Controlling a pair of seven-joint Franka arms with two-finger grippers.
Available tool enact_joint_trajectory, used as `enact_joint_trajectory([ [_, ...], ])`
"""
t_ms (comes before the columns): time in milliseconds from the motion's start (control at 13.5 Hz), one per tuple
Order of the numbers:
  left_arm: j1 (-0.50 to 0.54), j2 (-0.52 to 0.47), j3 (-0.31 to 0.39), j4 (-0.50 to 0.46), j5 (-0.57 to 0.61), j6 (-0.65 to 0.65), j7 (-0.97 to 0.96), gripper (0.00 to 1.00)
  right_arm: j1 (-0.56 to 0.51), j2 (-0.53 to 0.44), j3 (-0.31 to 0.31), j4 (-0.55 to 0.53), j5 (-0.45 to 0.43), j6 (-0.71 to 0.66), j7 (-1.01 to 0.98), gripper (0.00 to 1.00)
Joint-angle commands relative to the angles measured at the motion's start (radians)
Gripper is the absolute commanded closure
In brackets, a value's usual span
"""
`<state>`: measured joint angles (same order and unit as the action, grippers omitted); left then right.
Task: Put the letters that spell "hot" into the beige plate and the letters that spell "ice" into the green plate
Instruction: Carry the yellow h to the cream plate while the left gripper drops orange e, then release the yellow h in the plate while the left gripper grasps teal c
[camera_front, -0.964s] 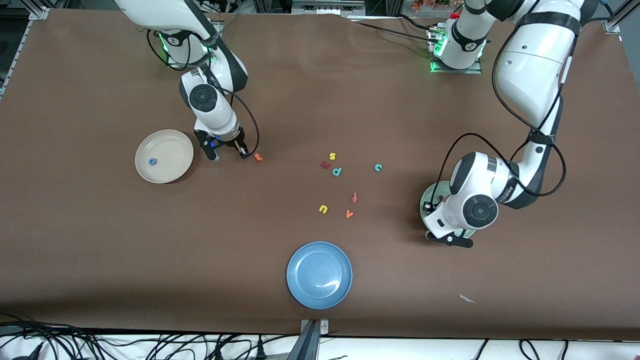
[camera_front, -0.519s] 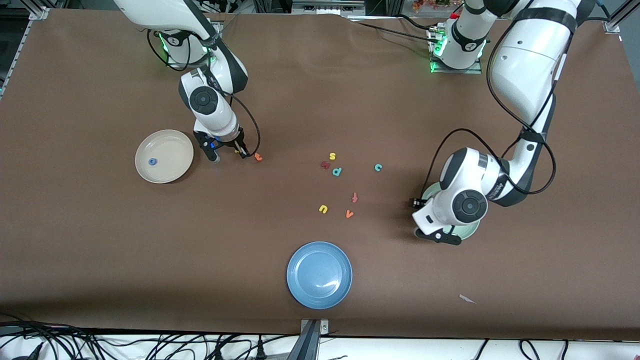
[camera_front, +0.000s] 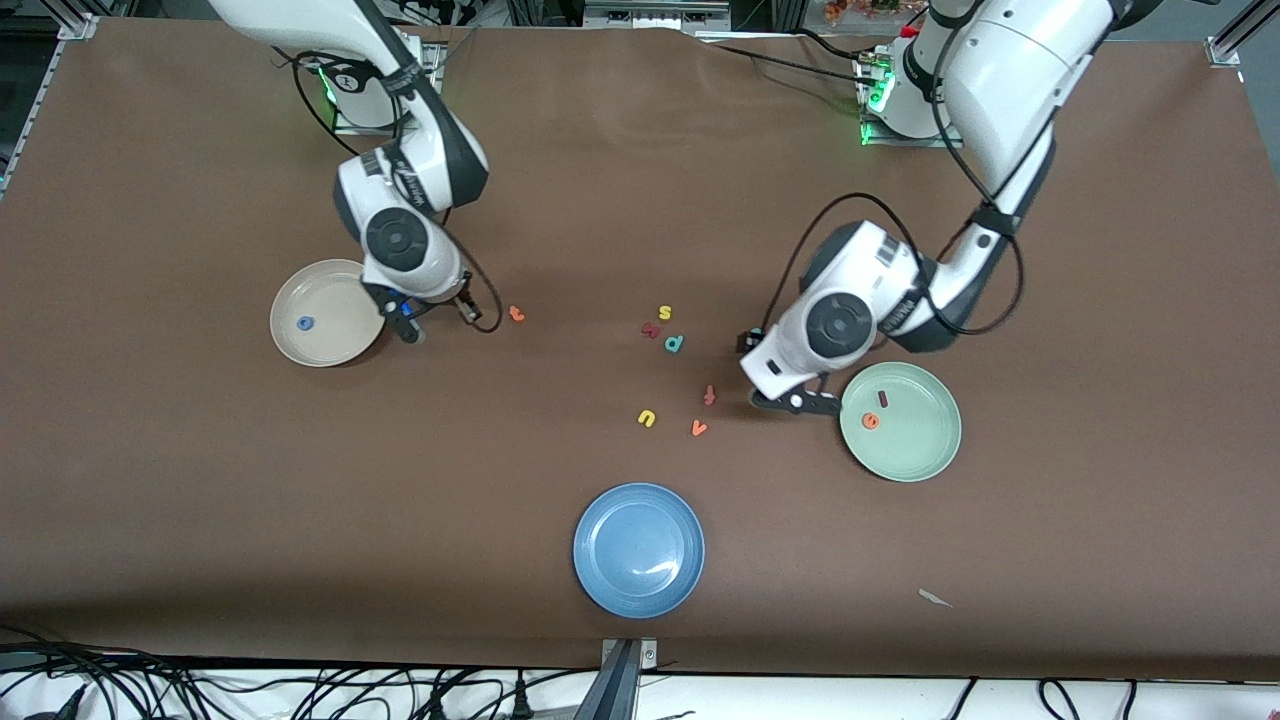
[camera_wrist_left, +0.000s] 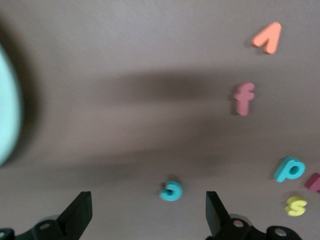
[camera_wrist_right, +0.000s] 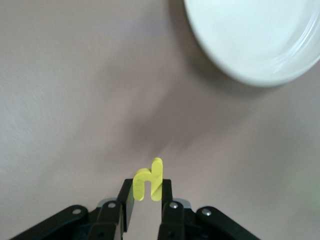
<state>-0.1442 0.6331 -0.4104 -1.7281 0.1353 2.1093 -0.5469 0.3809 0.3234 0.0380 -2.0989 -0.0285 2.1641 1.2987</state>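
The letters that spell "hot" are split three ways: the blue "o" (camera_front: 304, 323) lies in the beige plate (camera_front: 345, 282), the yellow "h" (camera_wrist_right: 149, 180) is pinched upright in the narrow right gripper (camera_wrist_right: 145, 200), which hangs over the bench (camera_front: 200, 480) just beside that plate, and the orange "t" (camera_front: 516, 314) lies on the bench toward the right arm's end, not yet in any plate. Of the letters that spell "ice", the dark red "i" (camera_front: 882, 398) and the orange "e" (camera_front: 871, 421) lie in the green plate (camera_front: 925, 455), while the teal "c" (camera_wrist_left: 171, 190) is on the bench, hidden by the left arm in the front view but plain in the left wrist view between the widely spread fingers (camera_wrist_left: 77, 216) of the left gripper (camera_wrist_left: 145, 217), which holds nothing and hangs over the "c". By my reckoning three of six letters are placed, a fourth is in hand close to its plate, and the "t" and "c" are left to fetch. Counted: three plates, one beige, one green and one blue plate (camera_front: 610, 585) that holds nothing; six task letters; and six spare letters on the bench, a yellow "s" (camera_front: 664, 313), a yellow "u" (camera_front: 647, 418), a teal "p" (camera_front: 674, 343), a dark red letter (camera_front: 651, 329), a reddish "f" (camera_front: 709, 395) and an orange "v" (camera_front: 699, 428).
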Motion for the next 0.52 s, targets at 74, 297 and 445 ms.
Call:
enact_joint_trajectory([
  [74, 0.014, -0.038, -0.002, -0.189, -0.008, 0.173, -0.195, 0.04, 0.003, -0.037, -0.166, 0.010, -0.011, -0.076, -0.317, 0.77],
  [297, -0.006, -0.026, -0.004, -0.189, -0.009, 0.199, -0.408, 0.25, 0.000, -0.024, -0.279, -0.010, -0.010, -0.083, -0.555, 0.77],
  [445, -0.008, -0.021, -0.004, -0.189, -0.019, 0.199, -0.456, 0.33, -0.007, -0.009, -0.328, -0.045, -0.005, -0.049, -0.668, 0.77],
])
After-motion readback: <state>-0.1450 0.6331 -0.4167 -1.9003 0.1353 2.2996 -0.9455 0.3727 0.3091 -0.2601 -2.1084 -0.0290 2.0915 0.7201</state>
